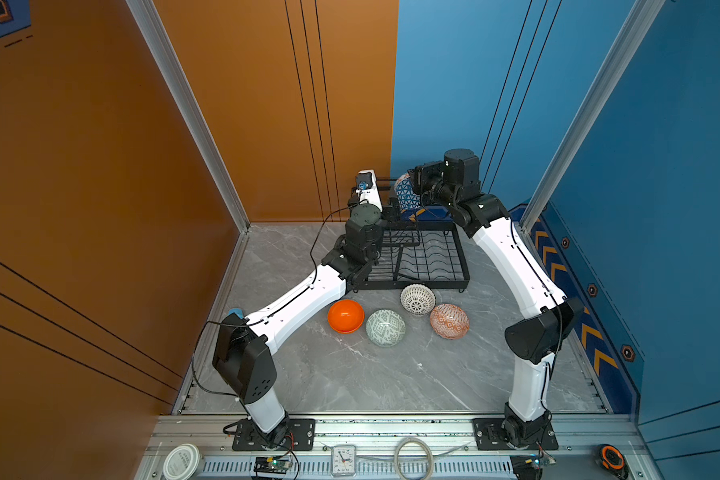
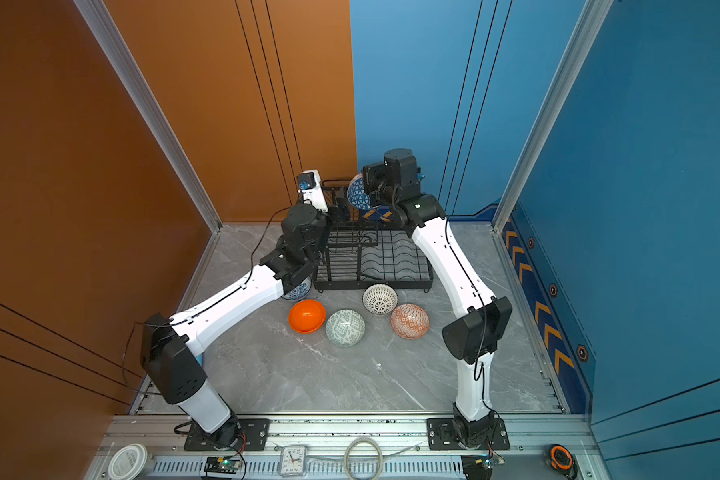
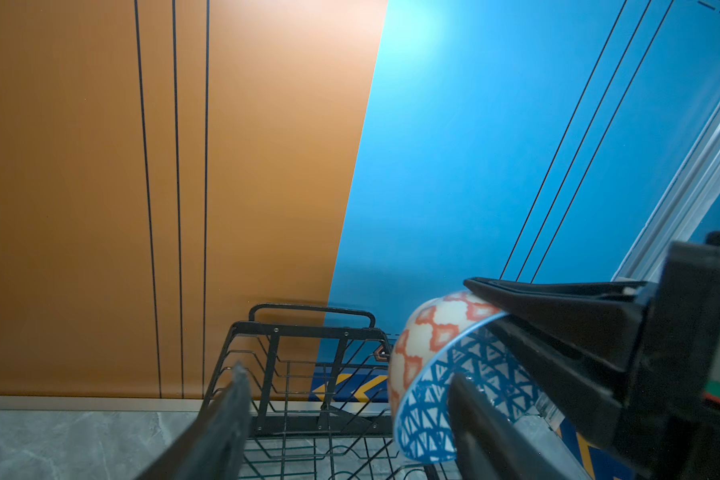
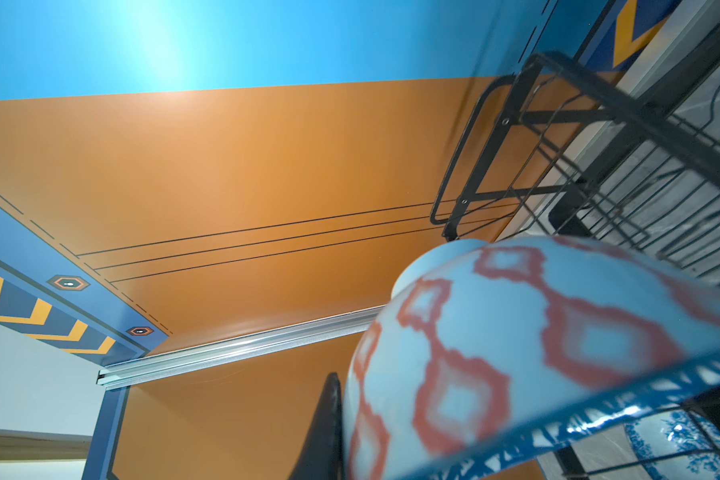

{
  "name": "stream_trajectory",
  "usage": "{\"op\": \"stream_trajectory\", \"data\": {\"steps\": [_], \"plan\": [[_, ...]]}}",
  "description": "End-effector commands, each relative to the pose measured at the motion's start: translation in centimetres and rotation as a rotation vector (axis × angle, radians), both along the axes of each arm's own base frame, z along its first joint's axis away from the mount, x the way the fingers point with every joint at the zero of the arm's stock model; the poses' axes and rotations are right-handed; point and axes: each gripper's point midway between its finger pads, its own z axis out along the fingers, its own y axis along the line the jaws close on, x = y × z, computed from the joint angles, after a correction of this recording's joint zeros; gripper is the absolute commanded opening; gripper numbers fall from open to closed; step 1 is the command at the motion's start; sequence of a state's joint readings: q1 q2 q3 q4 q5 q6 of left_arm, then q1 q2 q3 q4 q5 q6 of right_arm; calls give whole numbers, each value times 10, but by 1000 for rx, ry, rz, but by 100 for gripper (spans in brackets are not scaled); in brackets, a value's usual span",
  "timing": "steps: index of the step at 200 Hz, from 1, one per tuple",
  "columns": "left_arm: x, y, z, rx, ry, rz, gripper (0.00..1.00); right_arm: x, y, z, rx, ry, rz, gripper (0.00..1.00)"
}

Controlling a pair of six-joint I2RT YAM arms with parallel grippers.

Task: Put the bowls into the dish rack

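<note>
Near bowls: Four bowls sit on the gray table (image 1: 350, 374), just in front of the rack: the green bowl (image 1: 385, 327), the orange bowl (image 1: 345, 316), the red-pattern bowl (image 1: 449, 321) and the black-and-white bowl (image 1: 417, 299).
Flower bowl: The blue flower bowl (image 2: 298, 291) is on the table too, by the rack's near left corner, half hidden under the left arm.
Rack: The dish rack (image 1: 412, 285) stands behind them. I see no bowl in it.
Left gripper: The left gripper (image 3: 346, 378) is up over the rack. Its jaws are wide apart and hold nothing.
Right gripper: The right gripper (image 3: 485, 307) is high over the far side of the rack. Its jaws pinch the rim of the blue triangle bowl (image 1: 406, 195), which is tipped on its side.
Done: Nothing is in the rack yet, I think.
Left to do: Set this bowl in, then the other five.
</note>
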State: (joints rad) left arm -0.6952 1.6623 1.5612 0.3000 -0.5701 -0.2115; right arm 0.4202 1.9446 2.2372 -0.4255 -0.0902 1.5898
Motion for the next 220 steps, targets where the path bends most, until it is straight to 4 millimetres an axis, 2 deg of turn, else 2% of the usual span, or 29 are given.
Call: {"op": "stream_trajectory", "data": {"steps": [1, 33, 80, 85, 91, 94, 125, 155, 176, 197, 220], "plan": [[-15, 14, 14, -32, 19, 12, 98, -19, -29, 58, 4, -164, -6, 0], [-22, 16, 16, -25, 74, -16, 98, -30, -61, 61, -61, -193, -33, 0], [-26, 8, 15, -28, 184, -99, 98, -40, -119, 44, -82, -227, -99, 0], [-26, 6, 15, -30, 193, -114, 98, -39, -124, 31, -91, -207, -102, 0], [-27, 2, 18, -36, 196, -137, 98, -39, -129, 26, -97, -207, -105, 0], [-27, 1, 11, -18, 225, -146, 98, -40, -133, 23, -100, -207, -110, 0], [-30, -26, 7, -9, 307, -328, 98, -35, -154, -3, -95, -210, -135, 0], [-26, -29, -3, -39, 384, -360, 98, -24, -162, -26, -114, -219, -146, 0], [-23, -25, -11, -44, 404, -364, 98, -14, -165, -50, -121, -203, -173, 0], [-11, -16, -17, -74, 428, -378, 98, 1, -156, -74, -119, -190, -172, 0], [8, 1, -18, -198, 475, -394, 98, 15, -136, -95, -138, -201, -158, 0]]}}
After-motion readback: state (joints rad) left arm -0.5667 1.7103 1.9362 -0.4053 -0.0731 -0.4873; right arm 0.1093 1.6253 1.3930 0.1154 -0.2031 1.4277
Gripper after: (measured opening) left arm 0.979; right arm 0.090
